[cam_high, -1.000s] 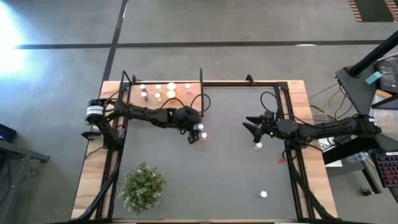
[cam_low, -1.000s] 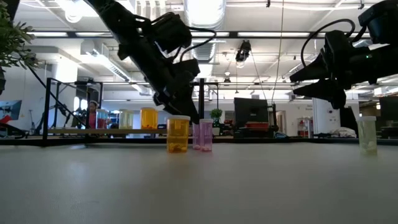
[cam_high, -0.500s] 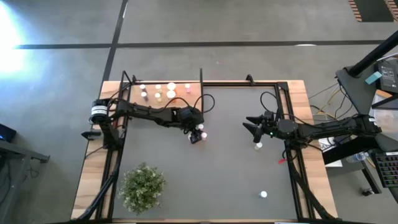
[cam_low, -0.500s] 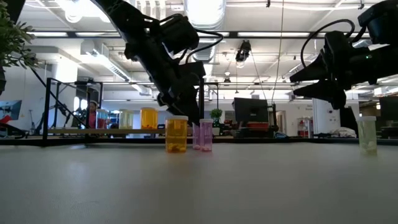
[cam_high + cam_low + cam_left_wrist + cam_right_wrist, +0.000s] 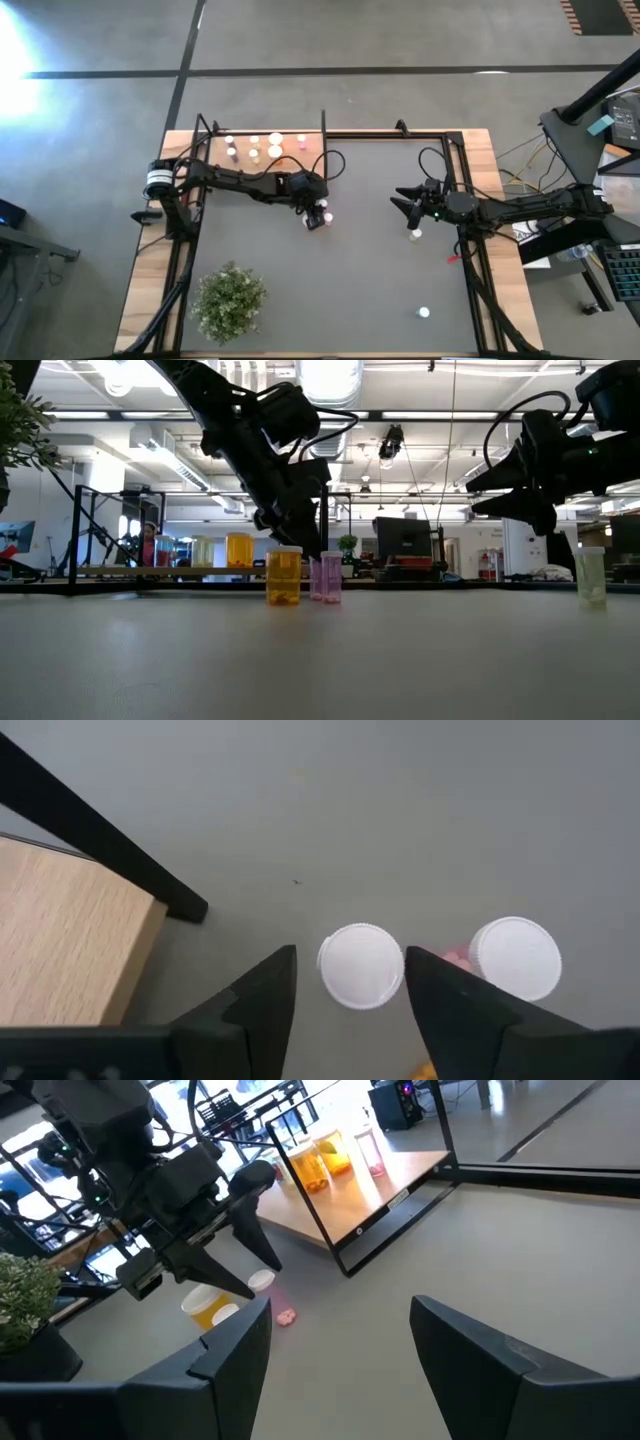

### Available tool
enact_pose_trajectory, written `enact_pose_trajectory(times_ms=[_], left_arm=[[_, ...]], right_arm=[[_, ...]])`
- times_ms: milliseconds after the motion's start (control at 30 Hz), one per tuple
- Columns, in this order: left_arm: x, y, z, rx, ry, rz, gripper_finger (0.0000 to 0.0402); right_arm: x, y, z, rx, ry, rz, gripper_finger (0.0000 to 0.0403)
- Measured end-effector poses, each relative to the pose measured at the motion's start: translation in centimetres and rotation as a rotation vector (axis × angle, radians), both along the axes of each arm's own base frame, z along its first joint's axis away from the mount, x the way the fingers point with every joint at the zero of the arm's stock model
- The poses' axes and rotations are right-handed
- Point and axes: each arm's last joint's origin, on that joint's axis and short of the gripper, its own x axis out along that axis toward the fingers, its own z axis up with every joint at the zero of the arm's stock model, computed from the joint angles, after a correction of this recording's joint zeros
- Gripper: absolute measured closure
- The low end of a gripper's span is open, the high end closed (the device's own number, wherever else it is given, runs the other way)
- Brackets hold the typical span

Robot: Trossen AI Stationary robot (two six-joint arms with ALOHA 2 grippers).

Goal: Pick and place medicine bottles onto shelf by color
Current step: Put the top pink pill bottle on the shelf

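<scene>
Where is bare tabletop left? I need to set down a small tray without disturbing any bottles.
The widest bare stretch lies between the bushy green plant and the lone white-capped bottle near the front edge. The centre, between the open left gripper and open right gripper, is bare too. It is crowded on the light-wood shelf and around the left gripper's bottles.

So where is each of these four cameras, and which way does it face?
High view: above, looking straight down on the table, shelf and both arms.
Low view: at tabletop height, looking across at the orange bottle; arms enter from above.
Left wrist view: on the left arm, looking down between its open jaws at a white cap.
Right wrist view: on the right arm, facing the left gripper; shares the shelf with the high view.
</scene>
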Motion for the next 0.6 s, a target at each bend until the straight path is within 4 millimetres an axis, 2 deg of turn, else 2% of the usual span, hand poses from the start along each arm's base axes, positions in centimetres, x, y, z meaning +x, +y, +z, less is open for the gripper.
enact_pose_trajectory(times_ms=[367,600], left_arm=[[-0.1,0.0,0.1,0.001,0.002,0.001,0.0291],[-0.8,0.2,1.7,0.007,-0.022,0.011,0.0291]], right_arm=[[0.0,0.0,0.0,0.000,0.000,0.000,0.0174],[0.0,0.0,0.0,0.000,0.000,0.000,0.0174]])
